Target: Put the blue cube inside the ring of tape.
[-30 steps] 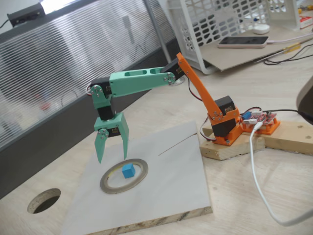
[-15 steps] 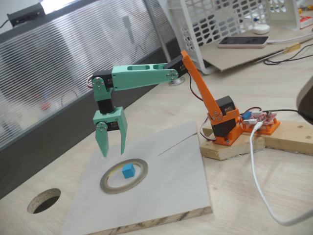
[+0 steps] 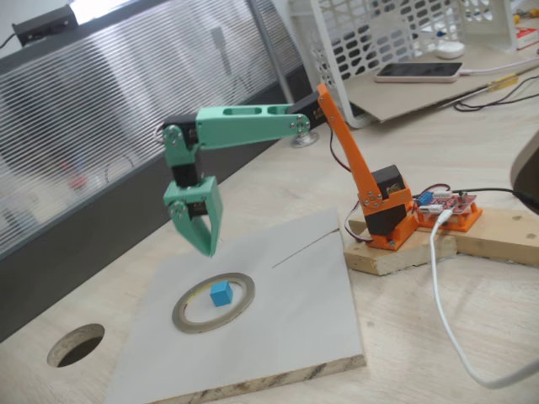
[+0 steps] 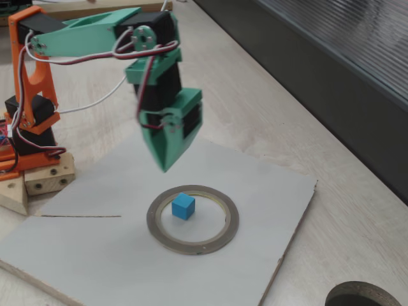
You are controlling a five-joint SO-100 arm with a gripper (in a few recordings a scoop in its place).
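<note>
Blue cube [image 4: 183, 206] inside ring of tape [image 4: 192, 219], tool [image 4: 165, 167] clenched empty, hovering above w/o contact

Two raised, opposite-facing views, shared board [image 3: 278, 303]

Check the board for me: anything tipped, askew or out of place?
Nothing stands out. The blue cube sits flat inside the ring of tape, which lies flat on the grey board. The gripper hangs shut above them, holding nothing.
</note>
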